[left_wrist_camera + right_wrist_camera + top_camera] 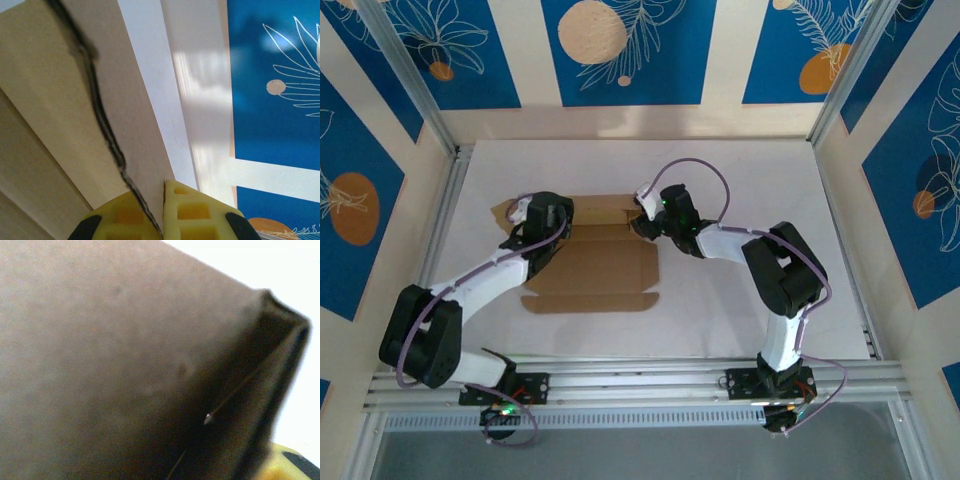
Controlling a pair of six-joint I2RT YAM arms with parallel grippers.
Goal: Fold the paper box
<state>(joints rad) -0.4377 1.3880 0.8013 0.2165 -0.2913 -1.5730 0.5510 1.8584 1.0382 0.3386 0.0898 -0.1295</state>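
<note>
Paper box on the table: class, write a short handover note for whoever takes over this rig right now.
Left gripper: shut, pinching an edge of the paper box at its far left corner.
Right gripper: at the far right corner, against the cardboard; grip unclear.
Box: left of the table's middle, near panel and front flap flat.
Done: far wall seems partly raised.
Left: side walls, flaps, closing.

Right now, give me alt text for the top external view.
The brown paper box lies left of the middle of the white table. The left gripper meets its far-left corner, the right gripper its far-right corner.
</note>
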